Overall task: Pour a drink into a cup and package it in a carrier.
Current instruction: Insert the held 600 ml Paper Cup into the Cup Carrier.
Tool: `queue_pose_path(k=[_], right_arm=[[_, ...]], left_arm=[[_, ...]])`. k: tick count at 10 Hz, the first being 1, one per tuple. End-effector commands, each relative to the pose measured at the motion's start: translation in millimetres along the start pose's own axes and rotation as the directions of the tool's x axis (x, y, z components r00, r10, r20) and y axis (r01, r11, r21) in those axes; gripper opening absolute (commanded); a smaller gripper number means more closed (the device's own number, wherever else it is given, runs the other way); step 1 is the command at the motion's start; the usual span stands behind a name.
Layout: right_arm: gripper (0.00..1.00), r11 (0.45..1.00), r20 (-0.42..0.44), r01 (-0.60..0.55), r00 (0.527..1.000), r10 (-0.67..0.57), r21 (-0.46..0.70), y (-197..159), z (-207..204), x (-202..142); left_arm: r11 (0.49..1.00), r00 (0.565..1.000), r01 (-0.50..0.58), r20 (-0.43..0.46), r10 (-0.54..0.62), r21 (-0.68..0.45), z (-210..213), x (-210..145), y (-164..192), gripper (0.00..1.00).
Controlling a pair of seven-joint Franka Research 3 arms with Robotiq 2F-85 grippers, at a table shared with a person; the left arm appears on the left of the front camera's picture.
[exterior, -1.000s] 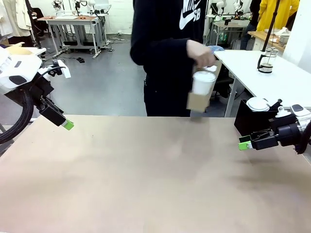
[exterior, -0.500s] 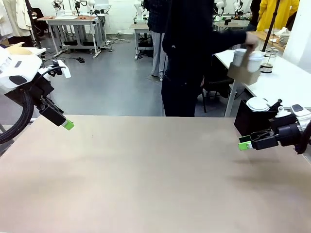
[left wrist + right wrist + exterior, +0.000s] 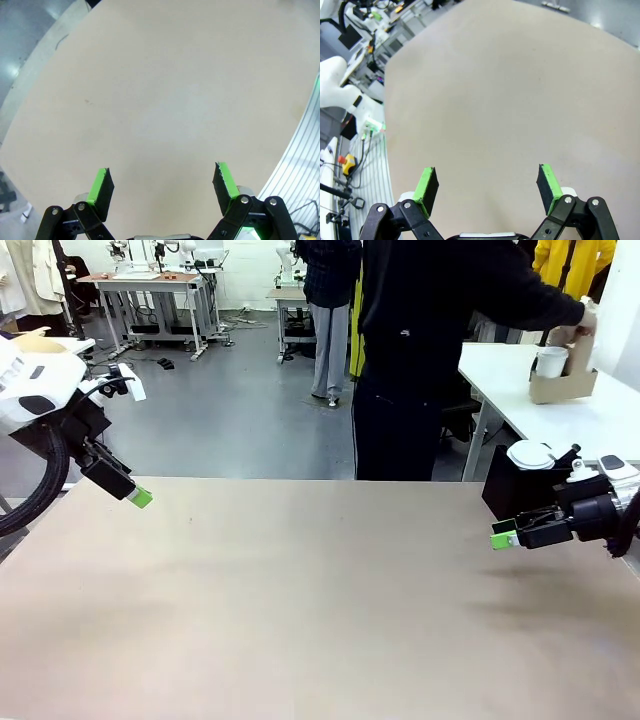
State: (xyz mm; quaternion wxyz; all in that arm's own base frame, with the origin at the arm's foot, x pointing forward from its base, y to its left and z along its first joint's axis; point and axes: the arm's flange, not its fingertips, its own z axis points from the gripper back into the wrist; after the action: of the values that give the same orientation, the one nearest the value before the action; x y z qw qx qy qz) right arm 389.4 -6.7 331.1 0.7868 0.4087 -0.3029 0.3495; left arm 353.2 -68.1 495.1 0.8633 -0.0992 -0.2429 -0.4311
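A person in dark clothes stands past the table's far edge and reaches right, a hand (image 3: 572, 332) holding the brown cardboard carrier (image 3: 562, 383) on a white side table (image 3: 600, 415). A white cup (image 3: 551, 362) stands in the carrier. The drink is out of view. My left gripper (image 3: 140, 498) hangs open above the table's left side, its green pads (image 3: 101, 183) wide apart over bare tabletop. Over the right side, my right gripper (image 3: 503, 538) is open too, with nothing between its fingers (image 3: 547, 183).
A black box (image 3: 510, 487) with a white lid (image 3: 529, 454) on top stands at the right edge, just behind my right gripper. The tan tabletop (image 3: 310, 600) stretches bare between the arms. Other tables and people stand farther back in the room.
The person has turned and carried the carrier with the cup from above the table's far edge to the white side table at the right. Neither arm has moved.
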Motion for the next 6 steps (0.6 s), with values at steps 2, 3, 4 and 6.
queue_pose_path(k=[2,3,4,6], right_arm=[[1.0,1.0,0.011,-0.003,1.0,0.003,0.001,0.2,-2.0,1.1],[1.0,1.0,0.011,-0.003,1.0,0.003,0.001,0.2,-2.0,1.1],[1.0,1.0,0.011,-0.003,1.0,0.003,0.001,0.2,-2.0,1.1],[1.0,1.0,0.011,-0.003,1.0,0.003,0.001,0.2,-2.0,1.1]], left_arm=[[1.0,1.0,-0.014,0.005,0.014,-0.005,0.9,0.3,-0.8,1.0],[1.0,1.0,-0.014,0.005,0.014,-0.005,0.9,0.3,-0.8,1.0],[1.0,1.0,-0.014,0.005,0.014,-0.005,0.9,0.3,-0.8,1.0],[1.0,1.0,-0.014,0.005,0.014,-0.005,0.9,0.3,-0.8,1.0]])
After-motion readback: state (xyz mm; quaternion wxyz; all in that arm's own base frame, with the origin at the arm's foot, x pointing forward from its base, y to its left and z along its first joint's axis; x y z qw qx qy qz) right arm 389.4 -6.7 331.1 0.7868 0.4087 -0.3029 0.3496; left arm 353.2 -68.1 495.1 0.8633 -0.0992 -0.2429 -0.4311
